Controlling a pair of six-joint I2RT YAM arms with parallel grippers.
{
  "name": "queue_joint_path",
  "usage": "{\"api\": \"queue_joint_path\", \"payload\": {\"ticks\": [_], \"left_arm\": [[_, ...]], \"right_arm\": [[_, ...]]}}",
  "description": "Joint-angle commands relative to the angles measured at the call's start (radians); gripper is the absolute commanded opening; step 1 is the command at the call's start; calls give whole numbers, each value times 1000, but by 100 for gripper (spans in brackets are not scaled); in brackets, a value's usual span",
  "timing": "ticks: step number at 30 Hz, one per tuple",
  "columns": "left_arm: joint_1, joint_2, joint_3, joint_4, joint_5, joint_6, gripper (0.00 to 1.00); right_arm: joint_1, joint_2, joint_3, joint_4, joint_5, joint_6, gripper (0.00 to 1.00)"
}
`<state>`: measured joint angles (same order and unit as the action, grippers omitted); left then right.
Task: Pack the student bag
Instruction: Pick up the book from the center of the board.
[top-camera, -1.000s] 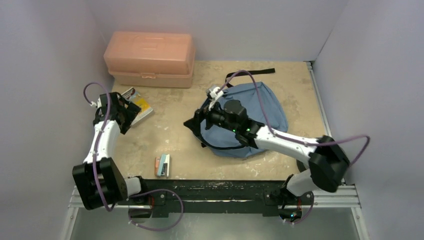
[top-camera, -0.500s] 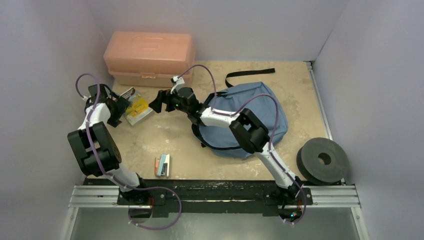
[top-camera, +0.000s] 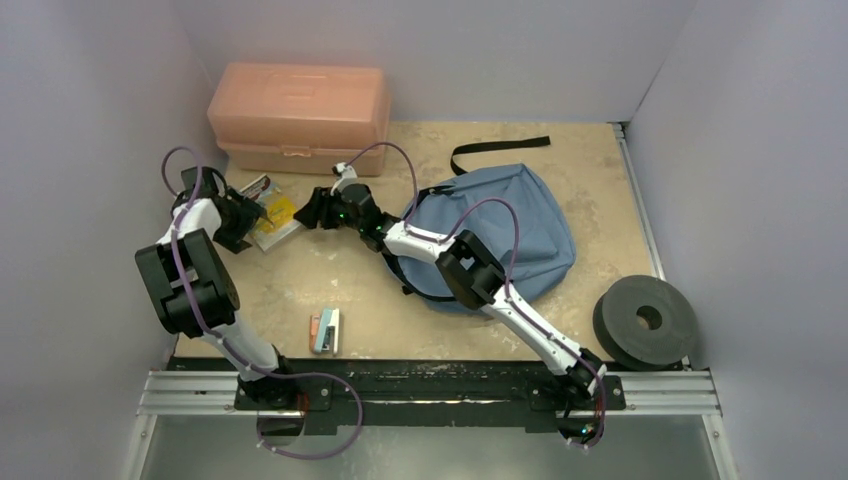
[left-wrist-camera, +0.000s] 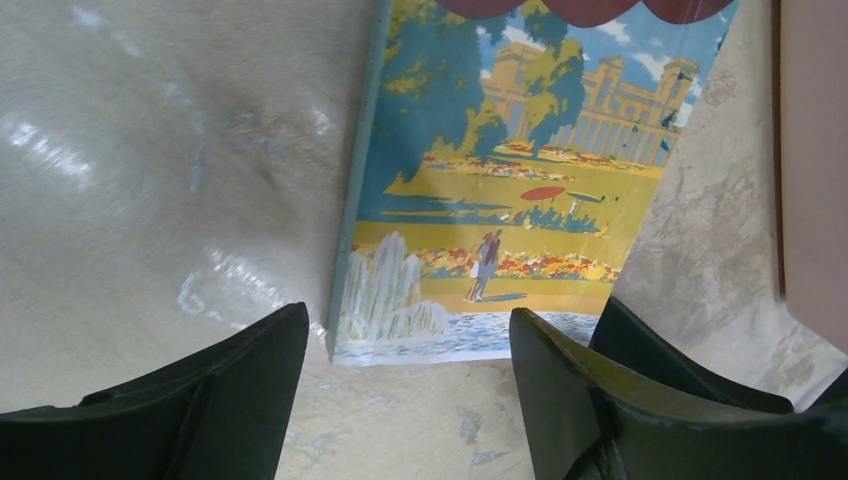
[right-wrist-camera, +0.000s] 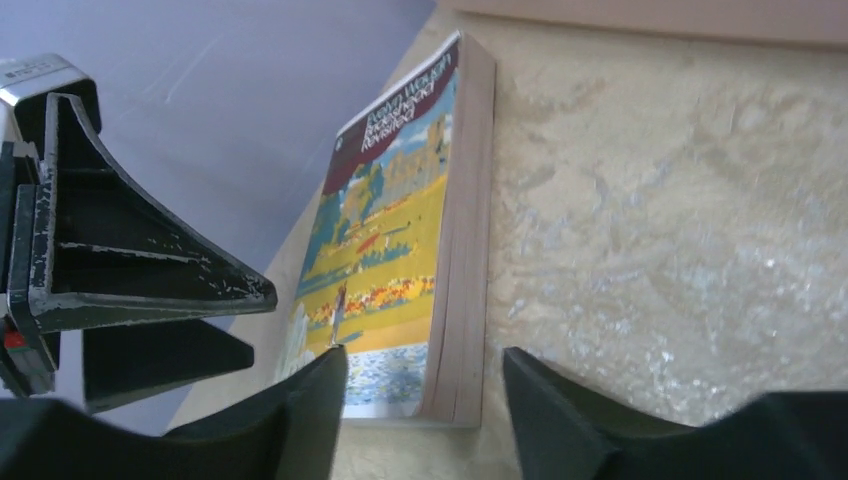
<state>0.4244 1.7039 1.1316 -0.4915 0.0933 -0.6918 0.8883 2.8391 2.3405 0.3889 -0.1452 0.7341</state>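
Seen from above, the student bag (top-camera: 530, 225) lies flat on the right half of the table (top-camera: 340, 280), well apart from a paperback book (top-camera: 275, 215) near the salmon box (top-camera: 300, 115). The left pincer (top-camera: 248, 215) and the right pincer (top-camera: 306, 211) flank the book.

The left wrist view shows the left pincer (left-wrist-camera: 408, 335) spread wide and empty, with the book's (left-wrist-camera: 500, 200) near edge just ahead.

In the right wrist view, the right pincer (right-wrist-camera: 420, 365) is also parted, unclamped at the book's (right-wrist-camera: 400, 230) end.

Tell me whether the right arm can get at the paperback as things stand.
Probably yes: the right gripper is open at the page edge of the paperback, nothing between them.
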Motion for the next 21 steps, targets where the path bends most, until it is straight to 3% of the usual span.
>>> {"api": "queue_joint_path", "payload": {"ticks": [1, 4, 7, 12, 15, 21], "left_arm": [[0, 61, 56, 18, 148, 13, 69], [-3, 51, 17, 48, 196, -30, 68], [-11, 27, -24, 69, 210, -61, 68], [-62, 13, -46, 61, 218, -61, 68], [-114, -10, -71, 64, 217, -56, 68], [-198, -121, -218, 105, 255, -116, 66]], "right_arm": [[4, 11, 58, 25, -49, 23, 55], [15, 45, 129, -2, -81, -9, 45], [25, 28, 100, 32, -87, -24, 28], [34, -25, 14, 54, -137, -37, 9], [34, -116, -133, 70, -178, -80, 1], [34, -414, -597, 182, -174, -174, 0]]}}
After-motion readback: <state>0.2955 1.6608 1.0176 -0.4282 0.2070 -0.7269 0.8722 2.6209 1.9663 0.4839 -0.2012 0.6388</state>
